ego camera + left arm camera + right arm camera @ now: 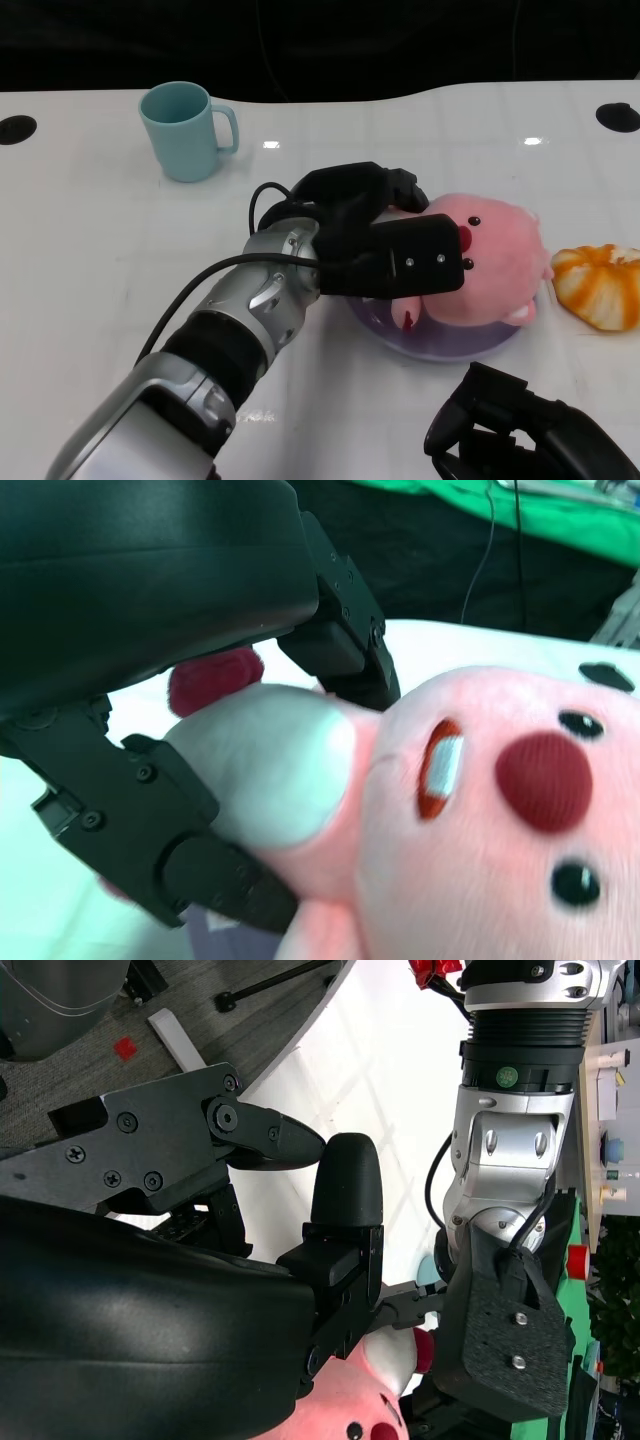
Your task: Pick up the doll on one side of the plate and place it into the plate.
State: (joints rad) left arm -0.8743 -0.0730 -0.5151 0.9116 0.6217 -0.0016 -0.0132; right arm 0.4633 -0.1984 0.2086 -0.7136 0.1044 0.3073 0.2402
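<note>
A glossy white surface (90, 260) runs back to a dark background, and on it sits a round pale lilac plate (440, 347) that serves as the landmark. The soft pink plush doll (490, 265) with a red nose and black bead eyes lies on the plate, filling most of it. The left hand (375, 235) reaches in from the plate's left side, its black fingers (405, 190) around the doll's near end; in the left wrist view they are on either side of the doll's white-patched part (265, 770), opening. The right hand (525, 425) hangs low in front of the plate, touching nothing, its fingers closed and empty. A light blue mug (185, 130) stands well behind and left of the plate. An orange-and-white segmented plush piece (600, 283) rests just right of the plate.
</note>
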